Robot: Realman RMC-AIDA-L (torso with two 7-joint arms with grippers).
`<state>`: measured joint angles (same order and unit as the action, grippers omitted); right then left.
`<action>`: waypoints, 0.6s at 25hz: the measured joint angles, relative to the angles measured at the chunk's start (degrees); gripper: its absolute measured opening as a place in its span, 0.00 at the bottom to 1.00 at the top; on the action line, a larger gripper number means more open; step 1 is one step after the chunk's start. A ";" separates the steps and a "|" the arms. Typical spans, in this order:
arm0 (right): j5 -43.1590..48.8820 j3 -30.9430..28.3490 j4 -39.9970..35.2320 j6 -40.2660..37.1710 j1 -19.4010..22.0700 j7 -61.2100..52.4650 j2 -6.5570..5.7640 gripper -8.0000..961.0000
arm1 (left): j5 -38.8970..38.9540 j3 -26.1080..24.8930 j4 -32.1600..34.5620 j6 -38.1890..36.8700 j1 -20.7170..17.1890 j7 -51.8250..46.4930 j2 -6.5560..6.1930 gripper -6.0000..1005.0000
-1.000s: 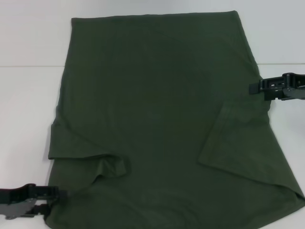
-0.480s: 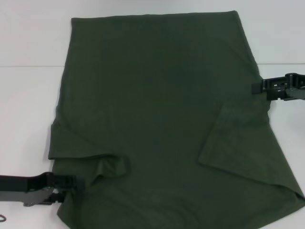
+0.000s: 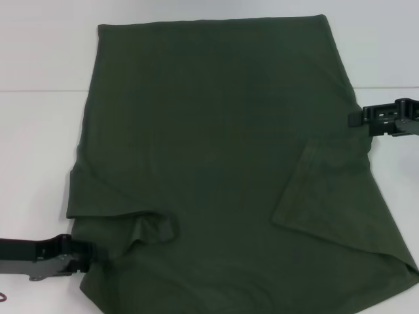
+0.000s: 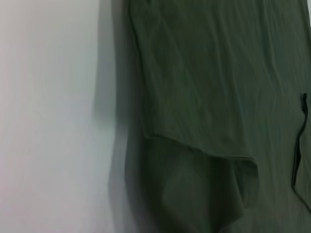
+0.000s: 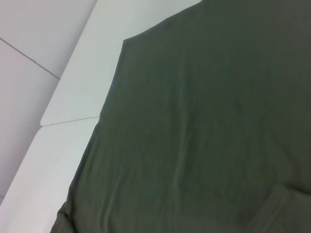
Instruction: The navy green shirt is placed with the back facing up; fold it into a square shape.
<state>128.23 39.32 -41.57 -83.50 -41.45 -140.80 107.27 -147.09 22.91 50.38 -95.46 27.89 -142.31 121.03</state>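
Observation:
The navy green shirt (image 3: 216,150) lies flat on the white table (image 3: 36,150), plain side up, hem end far from me. Both short sleeves are folded inward: one flap (image 3: 327,190) on the right and a rumpled one (image 3: 147,226) at the lower left. My left gripper (image 3: 90,254) sits low at the shirt's near left edge, just below the rumpled sleeve. My right gripper (image 3: 353,118) hovers at the shirt's right edge, halfway up. The left wrist view shows the shirt (image 4: 209,97) with its folded sleeve edge (image 4: 199,151). The right wrist view shows the shirt (image 5: 209,126) and its far corner.
Bare white tabletop (image 3: 393,216) flanks the shirt on both sides. A seam line (image 3: 39,90) crosses the table at the back. A small dark red object (image 3: 2,297) peeks in at the lower left edge.
My left gripper slid right to the shirt's lower left edge, then drew back a little. My right gripper drifted slightly right, away from the shirt's edge. The shirt's near left edge has moved right.

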 joint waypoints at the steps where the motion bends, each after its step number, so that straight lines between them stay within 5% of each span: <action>1: 0.00 -0.18 0.00 -0.12 0.01 0.00 -0.07 0.80 | 0.00 0.14 0.00 0.01 0.00 0.00 0.00 0.60; 5: 0.00 -0.79 0.00 -0.74 -0.01 0.05 -0.28 0.80 | -0.03 0.68 0.00 0.08 -0.02 -0.05 0.00 0.53; 8: 0.00 -0.84 0.00 -0.86 0.04 0.12 -0.31 0.80 | -0.04 1.01 -0.01 0.10 -0.03 -0.07 0.00 0.27; 15: 0.95 -0.28 0.00 -5.52 0.88 3.47 -0.61 0.80 | 1.11 0.70 -0.30 -2.38 0.17 3.23 -0.07 0.06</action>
<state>129.17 39.04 -41.58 -89.02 -40.58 -137.33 106.66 -145.98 23.61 50.08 -97.84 28.07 -139.09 120.96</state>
